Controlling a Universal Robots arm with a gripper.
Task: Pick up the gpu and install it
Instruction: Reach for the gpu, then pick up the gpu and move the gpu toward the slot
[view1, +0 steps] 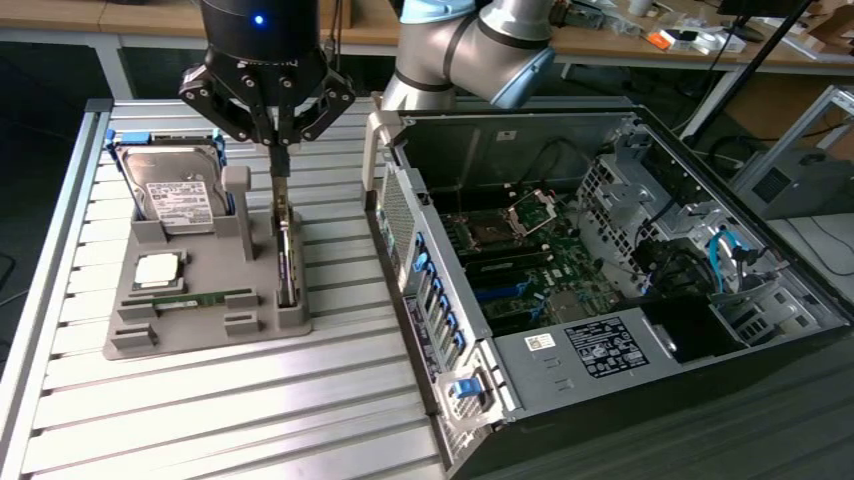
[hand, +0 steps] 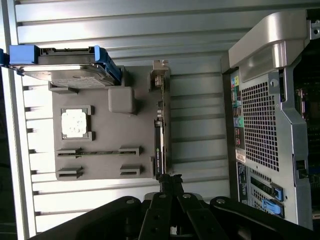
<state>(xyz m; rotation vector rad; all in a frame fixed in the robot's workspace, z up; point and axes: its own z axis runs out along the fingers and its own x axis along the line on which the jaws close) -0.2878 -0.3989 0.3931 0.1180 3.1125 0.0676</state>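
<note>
Gripper (view1: 280, 183) is pinched shut above the gpu (view1: 286, 255), which the grey holder (view1: 180, 332) keeps standing edgewise for a grasp

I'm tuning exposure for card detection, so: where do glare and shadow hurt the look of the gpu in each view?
Exterior view: glare on the slatted table near the tray; the gpu is a dark sliver under the gripper. Wrist view: the table beside the hard drive washes out white; the gpu is a dark edge-on strip; the gripper body is near black.
</note>
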